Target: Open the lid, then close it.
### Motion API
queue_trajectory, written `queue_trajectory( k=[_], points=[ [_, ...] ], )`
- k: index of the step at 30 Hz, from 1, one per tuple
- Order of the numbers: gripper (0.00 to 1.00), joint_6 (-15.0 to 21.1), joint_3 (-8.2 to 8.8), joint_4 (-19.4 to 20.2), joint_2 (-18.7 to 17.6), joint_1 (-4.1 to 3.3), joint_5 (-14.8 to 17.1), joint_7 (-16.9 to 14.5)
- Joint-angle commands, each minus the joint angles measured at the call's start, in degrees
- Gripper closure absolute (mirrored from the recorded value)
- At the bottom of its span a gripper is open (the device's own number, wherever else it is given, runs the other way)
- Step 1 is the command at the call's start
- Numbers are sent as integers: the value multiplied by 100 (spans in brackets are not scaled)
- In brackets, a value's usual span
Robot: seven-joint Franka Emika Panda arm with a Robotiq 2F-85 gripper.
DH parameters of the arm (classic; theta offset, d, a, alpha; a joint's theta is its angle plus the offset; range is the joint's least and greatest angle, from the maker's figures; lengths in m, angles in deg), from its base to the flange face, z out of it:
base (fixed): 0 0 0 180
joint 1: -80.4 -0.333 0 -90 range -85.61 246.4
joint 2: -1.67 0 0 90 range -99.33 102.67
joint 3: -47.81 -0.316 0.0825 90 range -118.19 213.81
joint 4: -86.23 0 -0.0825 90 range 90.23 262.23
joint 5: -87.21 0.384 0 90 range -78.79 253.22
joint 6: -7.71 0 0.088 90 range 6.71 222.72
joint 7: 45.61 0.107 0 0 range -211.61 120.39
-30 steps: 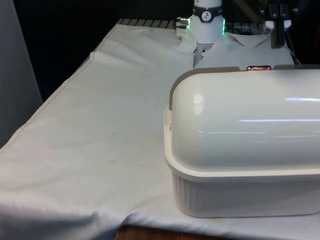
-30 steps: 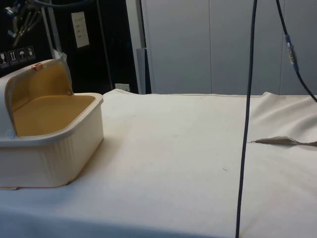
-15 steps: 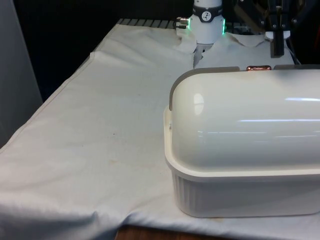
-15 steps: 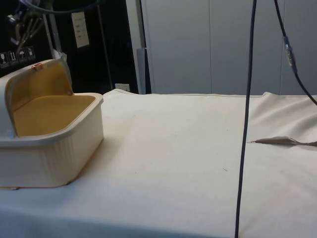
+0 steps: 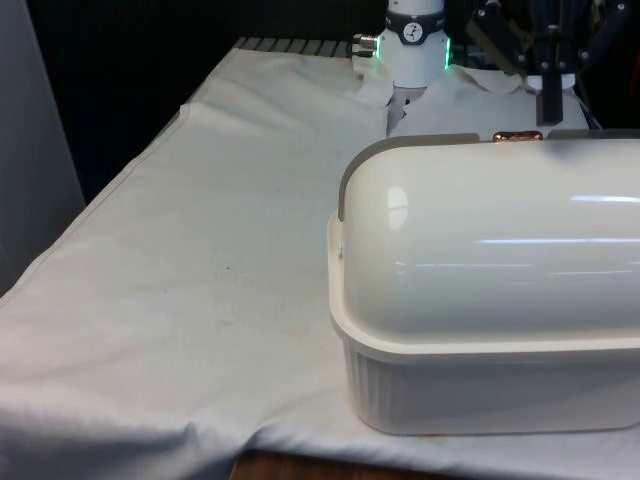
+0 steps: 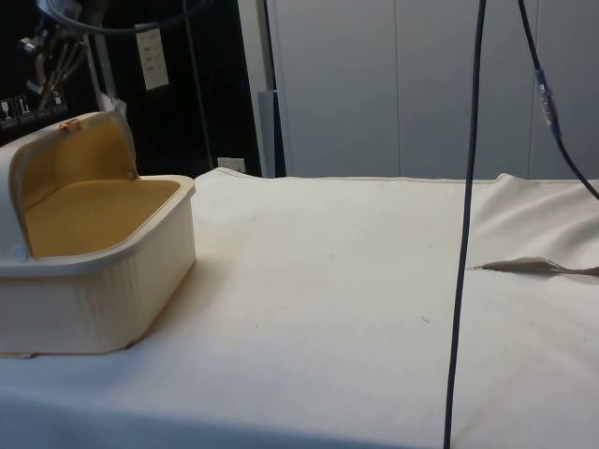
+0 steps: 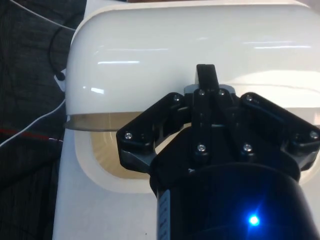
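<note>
Leftward in the front view, the cloth-covered tabletop [image 5: 200,260] lies bare from its long left edge to the bread box [image 5: 480,380], which sits at the near right corner, its base close to the cloth's front edge. In the side view the box [image 6: 94,281] stands at the far left, with a wide stretch of cloth open beyond it as far as a hanging black cable [image 6: 465,234]. The lid [image 5: 490,240] is a glossy cream dome rolled back over the ribbed base, leaving the tan inside [image 6: 89,215] open. A small copper handle [image 5: 517,136] sits on the lid's grey rim. The gripper [image 5: 551,100] hangs just above that rim beside the handle, jaws closed together, holding nothing.
</note>
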Motion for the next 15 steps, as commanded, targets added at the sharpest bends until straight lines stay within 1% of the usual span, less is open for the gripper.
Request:
queue_trajectory(
  k=[1,4,5,6,13,14,15],
  points=[
    [100,-34,29,52,34,-23,-34,23],
    [100,-69,29,63,29,-23,-40,17],
    [100,-57,0,17,0,0,-6,-6],
    [100,-74,29,69,23,-23,-40,11],
    [100,-92,34,103,11,-23,-74,11],
    [100,-69,0,80,0,0,-40,-11],
    [100,-92,34,109,11,-23,-80,11]
  ],
)
